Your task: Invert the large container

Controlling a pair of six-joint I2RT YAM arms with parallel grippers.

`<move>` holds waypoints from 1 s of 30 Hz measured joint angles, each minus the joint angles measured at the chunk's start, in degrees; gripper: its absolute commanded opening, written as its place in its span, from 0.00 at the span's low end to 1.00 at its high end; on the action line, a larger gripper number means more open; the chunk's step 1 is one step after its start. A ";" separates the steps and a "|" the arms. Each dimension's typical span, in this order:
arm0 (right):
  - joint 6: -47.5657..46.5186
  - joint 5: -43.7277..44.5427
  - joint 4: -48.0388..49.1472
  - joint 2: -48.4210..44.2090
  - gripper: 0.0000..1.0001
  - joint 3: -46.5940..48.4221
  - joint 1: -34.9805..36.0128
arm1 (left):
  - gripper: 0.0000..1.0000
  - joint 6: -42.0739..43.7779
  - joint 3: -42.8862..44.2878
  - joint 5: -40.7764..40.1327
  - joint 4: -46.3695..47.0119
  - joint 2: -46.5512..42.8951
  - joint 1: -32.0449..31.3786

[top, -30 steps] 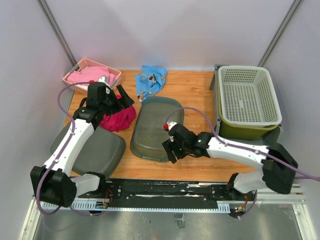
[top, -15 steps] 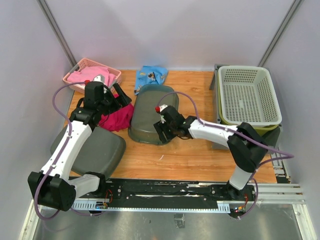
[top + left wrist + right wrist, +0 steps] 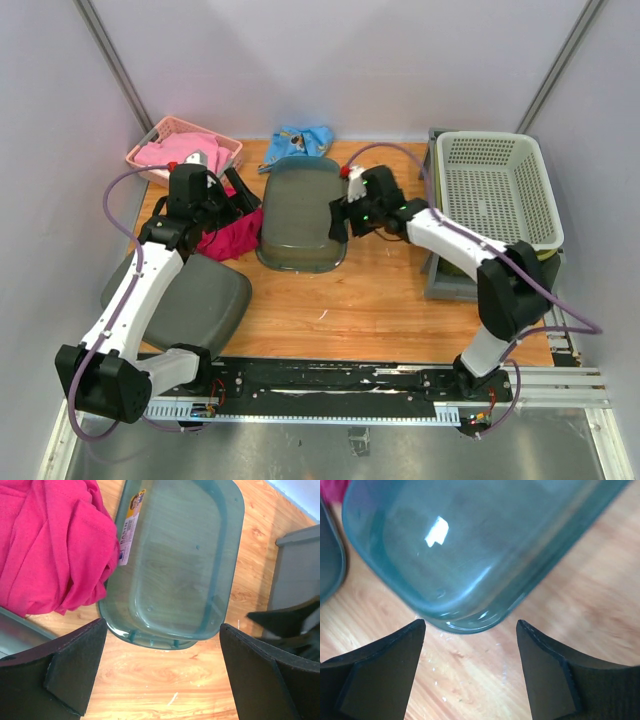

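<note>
The tabletop [image 3: 390, 310] is smooth, grained wood with a light sheen. At its centre the tub [image 3: 300, 215] is translucent smoke-green plastic, glossy, catching a white highlight, and bears a paper-like label [image 3: 129, 530]. At its nine o'clock lies soft, matt magenta cloth [image 3: 238, 238]. At the table's three o'clock the mesh basket [image 3: 497, 195] is pale perforated plastic. The grey crate [image 3: 445, 285] beneath it looks like matt hard plastic.

Count's on! Two smoky plastic tubs: middle tub [image 3: 303, 215], left-edge tub [image 3: 185, 298]. Three cloths: pink cloth [image 3: 178, 150] at the far left corner, magenta cloth [image 3: 232, 238], blue cloth [image 3: 305, 138] at the far edge. Two baskets: pink basket [image 3: 146, 138], white mesh basket [image 3: 497, 190]. One olive-green bin [image 3: 485, 262], one light grey crate [image 3: 448, 285], both at the right edge. Two arms: left arm [image 3: 130, 300], right arm [image 3: 455, 240].
</note>
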 measured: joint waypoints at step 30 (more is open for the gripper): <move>32.09 -10.51 10.93 28.68 0.70 25.05 -6.45 | 0.99 -0.66 1.46 -0.79 -1.01 -1.60 0.00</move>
